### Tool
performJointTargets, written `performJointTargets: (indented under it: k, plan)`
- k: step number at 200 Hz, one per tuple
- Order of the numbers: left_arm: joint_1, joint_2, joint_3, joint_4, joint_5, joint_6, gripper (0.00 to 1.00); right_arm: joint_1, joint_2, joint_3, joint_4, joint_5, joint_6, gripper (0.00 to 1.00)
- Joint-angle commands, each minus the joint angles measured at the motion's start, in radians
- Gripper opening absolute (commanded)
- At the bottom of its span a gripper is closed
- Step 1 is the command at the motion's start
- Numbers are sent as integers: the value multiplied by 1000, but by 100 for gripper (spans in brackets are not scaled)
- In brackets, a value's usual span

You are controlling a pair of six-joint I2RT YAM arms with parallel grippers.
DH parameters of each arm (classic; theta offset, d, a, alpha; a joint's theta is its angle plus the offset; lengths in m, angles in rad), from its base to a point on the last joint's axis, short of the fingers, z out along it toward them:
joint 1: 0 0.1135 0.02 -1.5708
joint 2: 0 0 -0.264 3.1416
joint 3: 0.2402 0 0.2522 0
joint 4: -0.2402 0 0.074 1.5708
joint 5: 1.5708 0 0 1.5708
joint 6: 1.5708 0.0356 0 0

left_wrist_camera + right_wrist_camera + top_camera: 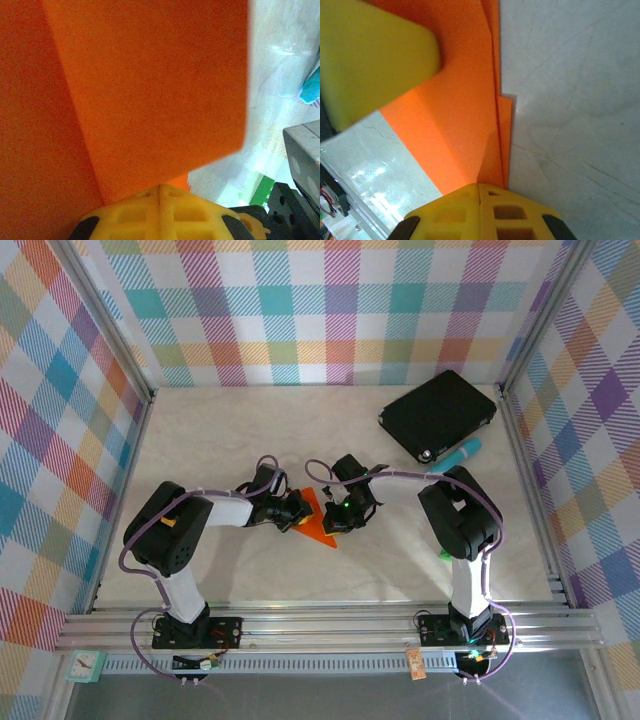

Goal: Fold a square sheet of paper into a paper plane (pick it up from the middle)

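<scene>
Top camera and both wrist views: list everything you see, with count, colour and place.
paper: one, orange, partly folded, mid-table between the two grippers
pad: one, black, far right of the table
tube: one, teal, just in front of the pad
block: one, green, small, by the right arm
table: one, pale beige
walls: three, pastel plaid, around the table
left gripper: one, yellow fingers, shut on the paper
right gripper: one, yellow fingers, shut on the paper
</scene>
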Motion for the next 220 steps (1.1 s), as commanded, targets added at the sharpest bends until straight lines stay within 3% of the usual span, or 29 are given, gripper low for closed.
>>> performJointTargets:
  k: [1,104,158,186,220]
  plan:
    - [60,25,3,-55,-67,37,4,0,103,-62,-175,255,-35,5]
    - [291,108,132,-185,-52,196,7,0,110,-67,-174,274,-29,5]
    - [356,110,214,-265,-36,269,8,0,102,-61,-147,226,-17,5]
    - [355,49,221,-256,-17,258,9,-1,57,-39,-86,154,-14,7]
    - [355,-159,117,-221,-64,207,12,-7,-41,55,13,67,17,15]
